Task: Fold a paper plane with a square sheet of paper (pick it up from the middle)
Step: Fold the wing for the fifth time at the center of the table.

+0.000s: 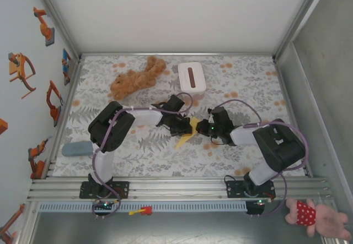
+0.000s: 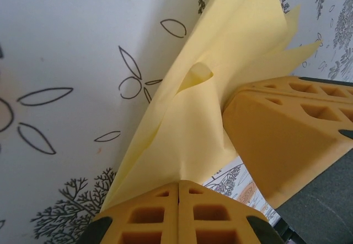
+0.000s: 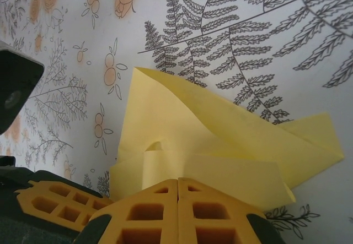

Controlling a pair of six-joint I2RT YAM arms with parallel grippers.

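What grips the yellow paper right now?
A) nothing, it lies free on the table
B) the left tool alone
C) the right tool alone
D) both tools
D: the left tool and the right tool each show shut fingers with the yellow paper pinched between them.

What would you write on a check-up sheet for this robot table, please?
Surface: table cloth with fern and flower print, lying flat.
Job's things: yellow paper, partly folded, held between both grippers.
Clutter: brown plush toy and white box at the back; grey-blue object at the left edge; pink plush toy off the table, near right.
Grippers: left gripper and right gripper both shut on the paper.
Cables: purple cables loop above the table.
Surroundings: pale walls; robot stickers on the left one.
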